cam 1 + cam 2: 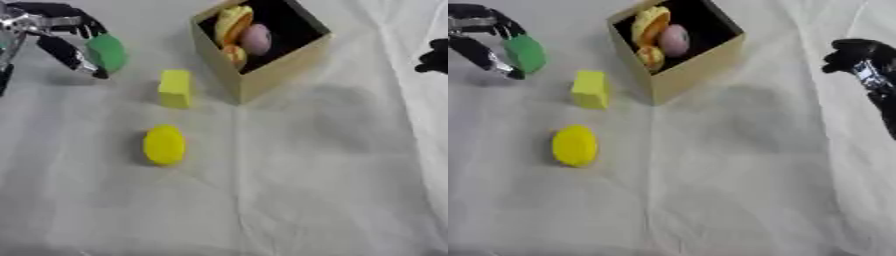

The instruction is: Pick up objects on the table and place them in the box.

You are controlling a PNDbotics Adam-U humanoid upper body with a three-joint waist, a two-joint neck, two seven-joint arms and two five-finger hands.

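While the left robot hand (66, 37) curls round a green block (107, 52) beside the box (271, 70), the right robot hand (859, 60) seems mostly open, holding nothing.

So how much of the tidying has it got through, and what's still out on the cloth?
Partly done. The tan cardboard box already holds a few pieces, yellowish and pink. The left hand has its fingers curled round a green block, not yet boxed. Left on the white cloth: a yellow block and a yellow oval piece. The right hand waits mostly open at the right edge.
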